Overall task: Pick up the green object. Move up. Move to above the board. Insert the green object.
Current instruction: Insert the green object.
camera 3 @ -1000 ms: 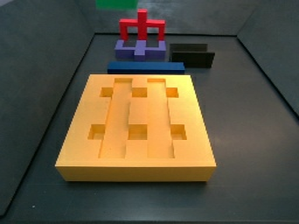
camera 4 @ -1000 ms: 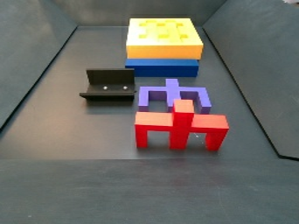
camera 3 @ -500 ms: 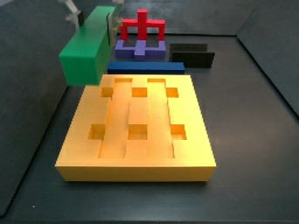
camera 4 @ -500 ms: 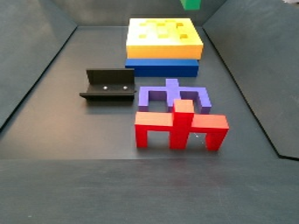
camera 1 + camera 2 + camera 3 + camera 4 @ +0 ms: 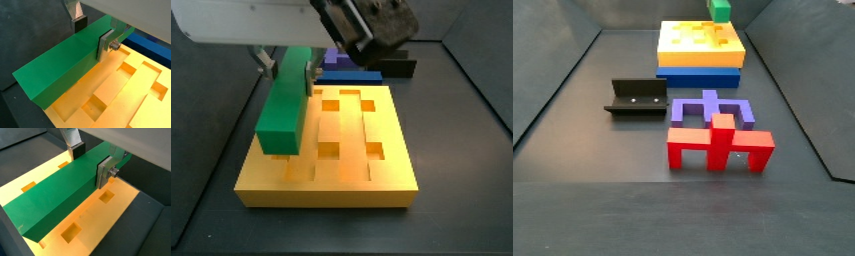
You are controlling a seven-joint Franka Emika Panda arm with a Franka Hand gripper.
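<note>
My gripper [image 5: 92,32] is shut on the green object [image 5: 63,62], a long green bar, gripping it near its middle between both fingers [image 5: 105,172]. In a side view the green object [image 5: 283,102] hangs lengthwise over the left groove of the board [image 5: 338,170], its near end just above the board's top. The gripper [image 5: 289,55] sits near the bar's middle. The board also shows under the bar in both wrist views [image 5: 127,95] [image 5: 115,193]. From the opposite side only the bar's end [image 5: 720,10] shows above the board [image 5: 700,45].
A flat blue bar [image 5: 352,76] [image 5: 698,78] lies against the board's far end. Beyond it are a purple piece [image 5: 711,108], a red piece [image 5: 720,145] and the black fixture [image 5: 636,97]. Dark walls enclose the floor.
The gripper has carried the green object from beside the board's far left corner to over the board's left groove, and lower. The arm now fills the top of the side view.
</note>
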